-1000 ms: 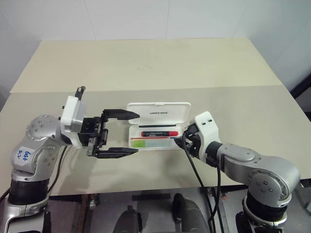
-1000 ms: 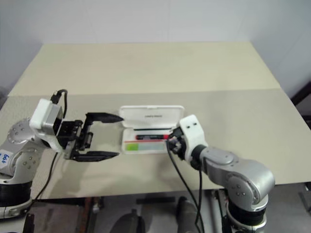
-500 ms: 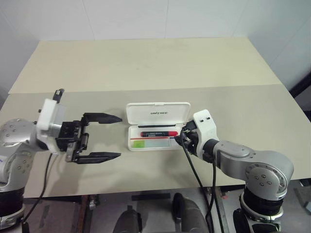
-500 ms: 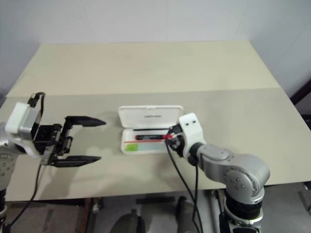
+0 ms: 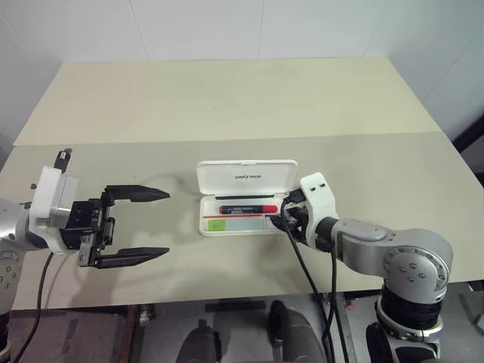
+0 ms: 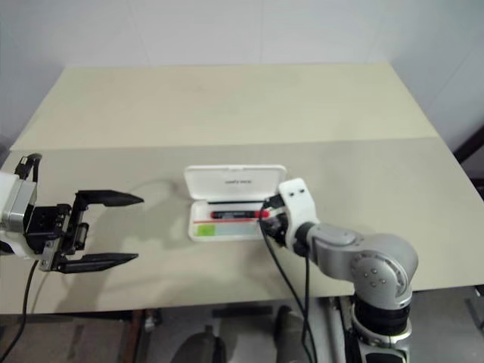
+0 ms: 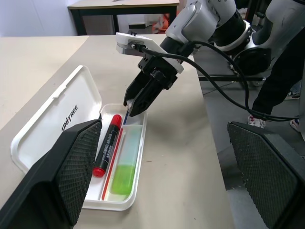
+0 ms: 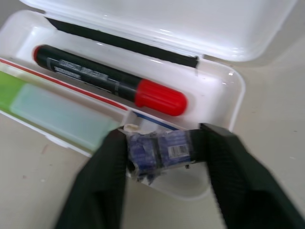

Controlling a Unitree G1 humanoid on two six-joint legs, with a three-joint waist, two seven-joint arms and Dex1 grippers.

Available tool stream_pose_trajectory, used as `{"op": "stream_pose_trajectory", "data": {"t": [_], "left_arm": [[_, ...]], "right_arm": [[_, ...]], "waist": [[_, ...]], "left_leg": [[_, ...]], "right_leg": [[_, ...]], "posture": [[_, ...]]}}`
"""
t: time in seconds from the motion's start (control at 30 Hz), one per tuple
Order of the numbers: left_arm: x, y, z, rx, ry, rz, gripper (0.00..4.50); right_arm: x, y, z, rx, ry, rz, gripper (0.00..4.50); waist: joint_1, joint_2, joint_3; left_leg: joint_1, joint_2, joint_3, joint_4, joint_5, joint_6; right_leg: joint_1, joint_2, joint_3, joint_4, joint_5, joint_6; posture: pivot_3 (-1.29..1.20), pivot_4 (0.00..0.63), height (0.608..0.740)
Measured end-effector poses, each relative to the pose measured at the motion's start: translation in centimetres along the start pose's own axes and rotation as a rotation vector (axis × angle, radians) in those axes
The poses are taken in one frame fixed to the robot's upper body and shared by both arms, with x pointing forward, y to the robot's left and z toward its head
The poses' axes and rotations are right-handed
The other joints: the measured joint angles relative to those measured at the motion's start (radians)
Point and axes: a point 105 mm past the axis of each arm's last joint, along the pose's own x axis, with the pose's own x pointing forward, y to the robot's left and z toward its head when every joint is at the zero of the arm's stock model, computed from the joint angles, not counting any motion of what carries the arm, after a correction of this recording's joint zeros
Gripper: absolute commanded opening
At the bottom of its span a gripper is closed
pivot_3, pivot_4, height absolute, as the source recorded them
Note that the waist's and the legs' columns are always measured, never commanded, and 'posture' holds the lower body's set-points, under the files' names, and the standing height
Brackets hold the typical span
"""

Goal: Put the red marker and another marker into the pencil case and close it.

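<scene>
From left to right: my left gripper, jaws spread and empty, has drawn back toward the table's left edge, away from the pencil case. The case lies open mid-table, holding the red marker and green highlighter. My right gripper, at the case's right end, has begun loosening; small blue packet sits between its fingers. Only closing remains.

We take this for a lab or test room: a bare beige table, plain white walls, another desk behind.
</scene>
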Motion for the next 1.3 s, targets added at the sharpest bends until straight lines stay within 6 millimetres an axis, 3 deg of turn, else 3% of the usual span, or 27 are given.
{"op": "stream_pose_trajectory", "data": {"t": [0.07,0.1,0.43,0.6,0.73,0.83,0.97,1.1,1.3], "left_arm": [[0.0,0.1,0.1,0.008,-0.001,0.005,4.50],[0.0,0.1,0.1,0.011,-0.001,0.007,4.50],[0.8,1.1,1.3,0.063,-0.036,0.023,4.50],[1.3,2.5,2.7,0.114,-0.099,0.093,4.50],[0.9,4.1,2.7,0.093,-0.122,0.175,4.50],[0.5,5.4,2.4,0.073,-0.142,0.237,4.50],[-0.7,9.2,1.9,0.011,-0.171,0.414,3.23],[-1.5,12.1,-0.3,-0.076,-0.151,0.525,1.92],[-2.0,15.3,-2.2,-0.126,-0.147,0.602,0.01]], "right_arm": [[0.0,0.0,0.1,-0.002,-0.002,-0.006,4.40],[0.0,0.0,0.1,-0.001,0.000,-0.005,4.46],[-0.8,0.8,1.5,-0.046,-0.034,0.076,4.46],[-3.2,0.5,2.4,-0.101,-0.048,0.170,4.46],[-6.0,-1.2,1.1,-0.116,-0.024,0.192,4.46],[-6.8,-1.5,0.6,-0.111,-0.069,0.201,4.46],[-7.2,-2.5,0.4,-0.124,-0.196,0.198,4.50],[-7.5,-2.5,1.2,-0.183,-0.378,0.233,4.50],[-7.1,-4.2,0.6,-0.239,-0.394,0.182,4.50]], "waist": [[0.000,0.000,0.000],[0.000,0.000,0.000],[0.001,0.000,0.000],[0.002,-0.001,0.000],[0.007,-0.002,-0.001],[0.005,-0.005,-0.001],[0.007,-0.006,-0.001],[0.004,-0.007,-0.002],[0.005,-0.008,-0.002]], "left_leg": [[0.000,0.000,0.002,-0.001,0.000,0.000],[-0.001,0.000,0.003,-0.001,0.000,0.000],[-0.001,0.000,0.005,-0.001,0.000,0.000],[-0.001,0.000,0.005,-0.002,0.000,0.000],[-0.001,0.000,0.005,-0.003,0.000,0.000],[-0.001,0.000,0.007,-0.002,0.000,0.000],[0.004,0.001,0.007,-0.001,0.000,0.000],[0.006,0.000,0.007,-0.001,0.000,0.000],[0.005,0.000,0.007,-0.001,0.000,0.001]], "right_leg": [[-0.002,0.000,0.000,0.000,0.000,0.000],[-0.003,0.000,0.000,0.000,0.000,0.000],[-0.005,0.000,0.001,0.000,0.000,0.000],[-0.005,0.000,0.001,0.000,0.000,0.000],[-0.005,0.000,0.000,-0.001,0.000,0.001],[-0.004,0.000,0.001,-0.001,0.001,0.002],[0.008,0.000,0.001,-0.003,0.002,0.004],[0.010,0.000,0.001,-0.004,0.003,0.005],[0.009,0.000,-0.001,-0.006,0.003,0.005]], "posture": [[0.00,0.150,0.740],[0.00,0.150,0.740],[0.00,0.150,0.740],[0.00,0.150,0.740],[0.00,0.150,0.740],[0.00,0.150,0.740],[0.00,0.150,0.740],[0.00,0.150,0.740],[0.00,0.150,0.740]]}}
